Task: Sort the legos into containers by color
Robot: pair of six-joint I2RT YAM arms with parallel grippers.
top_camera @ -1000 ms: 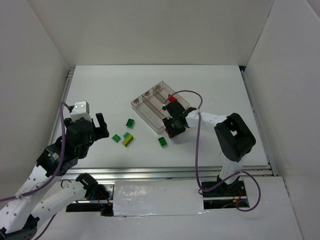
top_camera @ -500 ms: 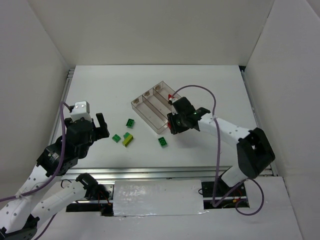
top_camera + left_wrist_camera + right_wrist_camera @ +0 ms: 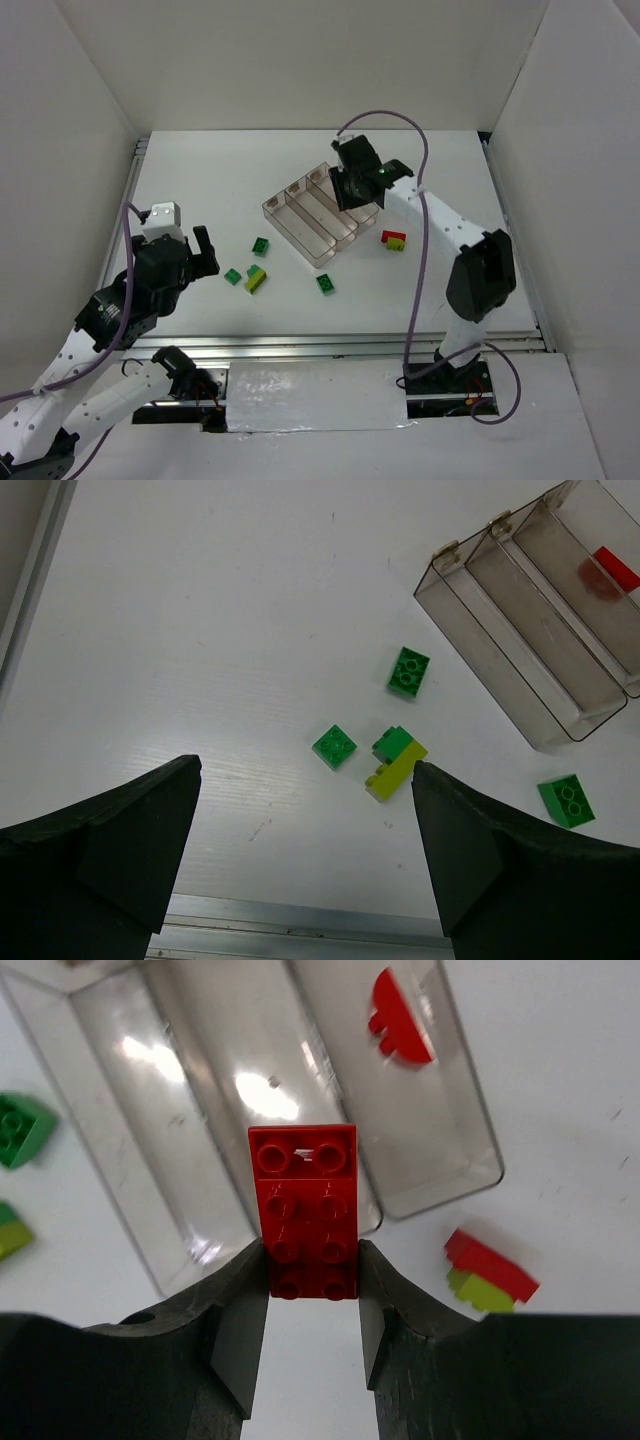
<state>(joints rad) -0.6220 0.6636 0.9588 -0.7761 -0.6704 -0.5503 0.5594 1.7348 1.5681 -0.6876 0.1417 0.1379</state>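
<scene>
- A clear tray [image 3: 295,232] with three long boxes is seen lying slanted on the white table [image 3: 200,170].
- The right gripper [image 3: 352,198] is held over the far end of the tray. A red lego is between its fingers.
- A red lego [image 3: 392,235] is stacked on a yellow-green lego [image 3: 398,245], near the tray's right side.
- A lone green lego [image 3: 326,283] is seen near the tray's near end.
- A big green lego [image 3: 261,245], a small green lego [image 3: 233,276] and a yellow-green and green piece [image 3: 256,279] are spread out left of the tray.
- The left gripper [image 3: 190,248] is held left of these, well apart from the tray.

red lego [image 3: 303,1210], held over tray [image 3: 215,1080] (clear)
</scene>
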